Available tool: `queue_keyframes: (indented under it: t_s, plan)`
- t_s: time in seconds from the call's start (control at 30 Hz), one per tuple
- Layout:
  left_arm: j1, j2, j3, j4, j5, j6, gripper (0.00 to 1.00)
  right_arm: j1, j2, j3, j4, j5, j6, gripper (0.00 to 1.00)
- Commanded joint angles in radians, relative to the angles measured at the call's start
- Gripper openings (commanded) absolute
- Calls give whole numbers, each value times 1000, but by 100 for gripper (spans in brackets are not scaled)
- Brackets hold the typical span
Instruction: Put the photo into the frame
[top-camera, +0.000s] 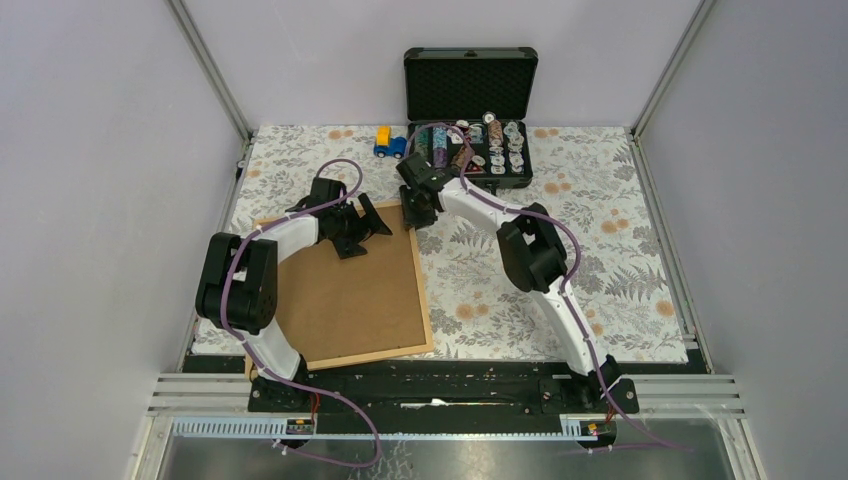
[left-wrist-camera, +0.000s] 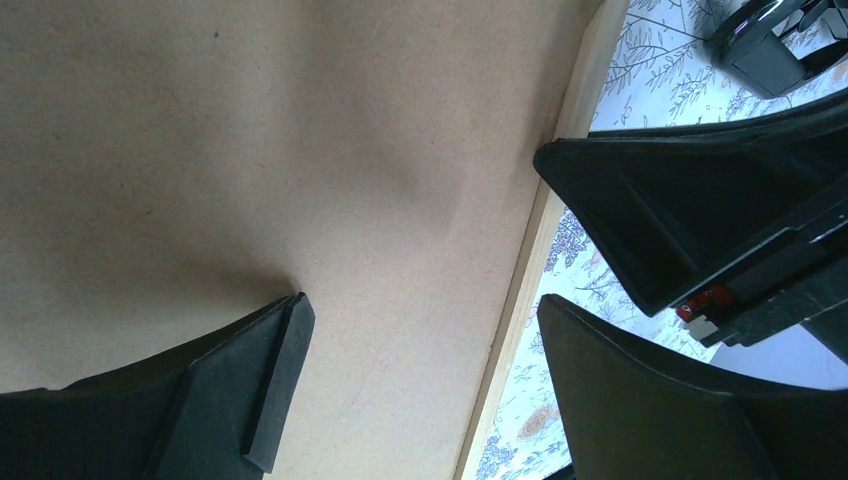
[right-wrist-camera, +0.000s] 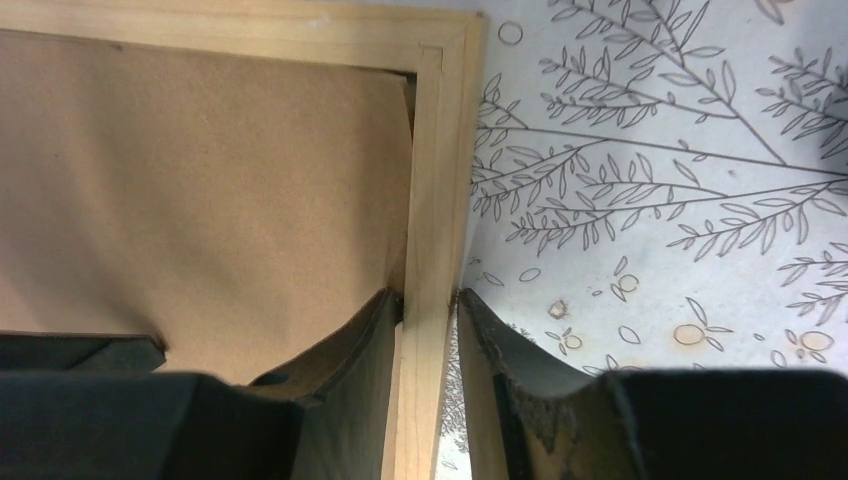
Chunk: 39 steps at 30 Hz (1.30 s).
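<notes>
Your left gripper (left-wrist-camera: 420, 305): jaws wide apart over backing board (left-wrist-camera: 250, 150) | your right gripper (right-wrist-camera: 430, 300): clamped on the frame (right-wrist-camera: 440, 150) edge

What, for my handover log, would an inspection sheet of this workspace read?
Surface: floral cloth, lying flat.
Job's things: frame lies back up with the brown backing board in it; photo not seen.
Clutter: open black case of small parts, toy car left of it, at the far edge.
Grippers: left gripper open over the backing board; right gripper shut on the frame's rail near its far corner.
Cables: purple cables along both arms, loosely looped.
Surroundings: pale walls, aluminium posts.
</notes>
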Motion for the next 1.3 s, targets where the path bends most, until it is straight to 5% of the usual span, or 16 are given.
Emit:
queue_keyframes:
  t_s: [0.0, 0.23, 0.4, 0.53, 0.6, 0.87, 1.13, 1.17, 1.27]
  plan:
    - [4, 87, -38, -55, -144, 47, 95, 52, 117, -84, -116, 47, 8, 36]
    - [4, 78, -30, -73, -147, 51, 95, 71, 131, -88, -110, 55, 50, 39]
    - [3, 50, -11, -97, -140, 79, 96, -15, 52, -12, -79, -350, 52, 55]
    - [3, 27, 5, -114, -148, 93, 96, -46, -103, -57, -35, -241, 21, 74]
    - [3, 21, 2, -115, -149, 95, 96, -47, -118, -58, -64, -187, -7, 74]
    - [-3, -15, 44, -140, -109, 160, 99, -31, -93, -98, -95, -166, -58, 59]
    - [-2, -186, 121, -257, -125, 175, 99, 90, -38, -111, -176, 203, 4, 49]
    - [-2, -209, 121, -272, -129, 173, 99, 95, -39, -129, -172, 212, 29, 44]
    - [-3, -280, 113, -304, -140, 162, 99, 92, -60, -188, -141, 206, 139, 7]
